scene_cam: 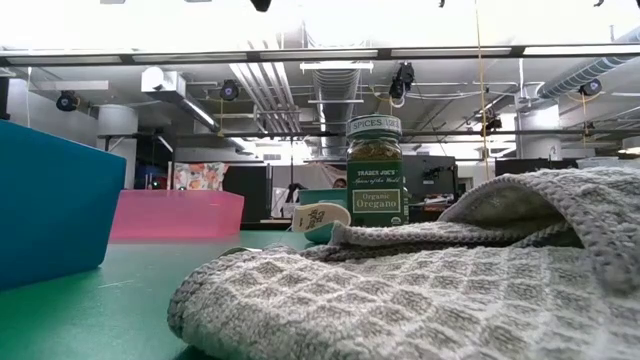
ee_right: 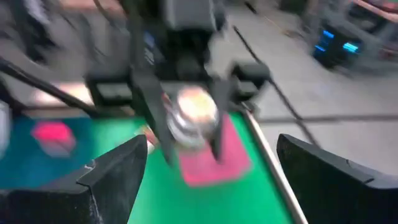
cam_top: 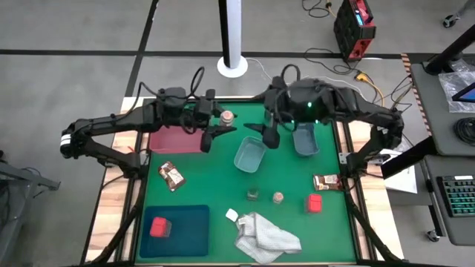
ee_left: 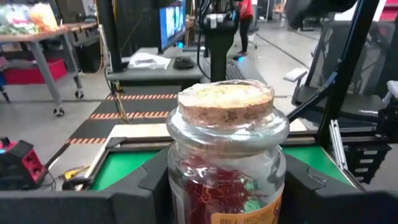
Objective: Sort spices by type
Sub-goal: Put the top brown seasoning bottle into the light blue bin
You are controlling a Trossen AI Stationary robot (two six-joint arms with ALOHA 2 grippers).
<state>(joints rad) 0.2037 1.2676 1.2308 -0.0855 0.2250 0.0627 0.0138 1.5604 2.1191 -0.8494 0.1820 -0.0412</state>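
Left gripper (cam_top: 223,123) was clamped on a small clear glass jar with a tan cork top (ee_left: 226,155), red threads inside. Jar sat upright between the fingers, long axis vertical, held off the table at the far edge of the green mat (cam_top: 223,185), just beside the flat pink tray (cam_top: 177,140). In the right wrist view the same jar (ee_right: 194,118) hung between the left arm's fingers above that tray (ee_right: 211,155).

Right gripper (cam_top: 269,133) hovered near the two bluish plastic tubs (cam_top: 250,154), fingers spread wide, holding nothing.

Key relation: the matching second tan-topped jar (cam_top: 277,198) stood near the front of the mat, right of centre, just beside a dark green-lidded oregano jar (cam_top: 254,194). From the held jar it lay toward the near edge and to the right, across the tubs. Right arm looked nearer to it, I'd guess.

Rest of the spices:
- brown foil sachet (cam_top: 171,176) left of centre
- second brown sachet (cam_top: 326,182) on the right
- bright red block (cam_top: 160,227) on the flat teal tray (cam_top: 193,230)
- second red block (cam_top: 315,202) near the right sachet

Only one green jar was visible.

Grey-white waffle cloth (cam_top: 266,236) lay crumpled at the front edge.

Judgement: sorting was at an early stage; the held jar still needed a drop spot.
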